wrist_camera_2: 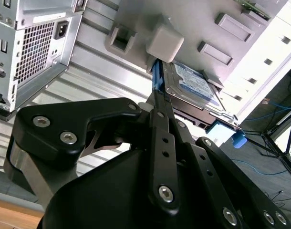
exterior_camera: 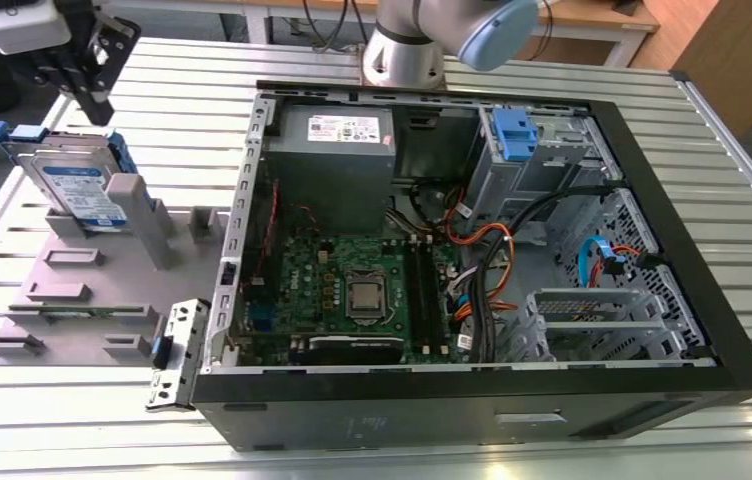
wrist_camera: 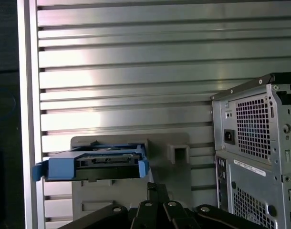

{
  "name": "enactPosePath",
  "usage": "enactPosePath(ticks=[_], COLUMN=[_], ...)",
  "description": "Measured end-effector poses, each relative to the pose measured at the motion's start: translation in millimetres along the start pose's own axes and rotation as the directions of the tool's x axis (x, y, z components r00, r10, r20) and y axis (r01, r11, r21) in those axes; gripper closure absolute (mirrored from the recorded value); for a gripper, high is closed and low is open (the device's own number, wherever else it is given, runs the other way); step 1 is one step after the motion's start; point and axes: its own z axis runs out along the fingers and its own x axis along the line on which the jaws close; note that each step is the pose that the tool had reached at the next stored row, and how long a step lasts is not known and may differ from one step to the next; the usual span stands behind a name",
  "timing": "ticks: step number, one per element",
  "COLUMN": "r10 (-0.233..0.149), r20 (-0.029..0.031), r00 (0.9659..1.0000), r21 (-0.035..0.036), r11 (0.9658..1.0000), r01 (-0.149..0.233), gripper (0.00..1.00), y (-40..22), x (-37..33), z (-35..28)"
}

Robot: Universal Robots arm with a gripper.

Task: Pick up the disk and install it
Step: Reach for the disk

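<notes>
Disk stands on edge, leaning, in a slot of the grey holder near the desk edge on the exterior view's left. It is not installed. Gripper hangs just above and beside the disk's blue-framed end. Fingers look pressed together with nothing between them, and they look apart from the disk. Open PC case lies mid-desk, beside the holder, with the motherboard exposed. Inside at its far end are a grey power supply and a blue bracket.
</notes>
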Motion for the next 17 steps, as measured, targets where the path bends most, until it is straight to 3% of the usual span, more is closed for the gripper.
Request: enactPosePath(ticks=[17], r10=[0.0], r20=[0.0], r00=[1.0], r21=[0.0002], r11=[1.0], r01=[0.0], gripper=[0.89], y=[-3.1], x=[34.8], z=[10.2])
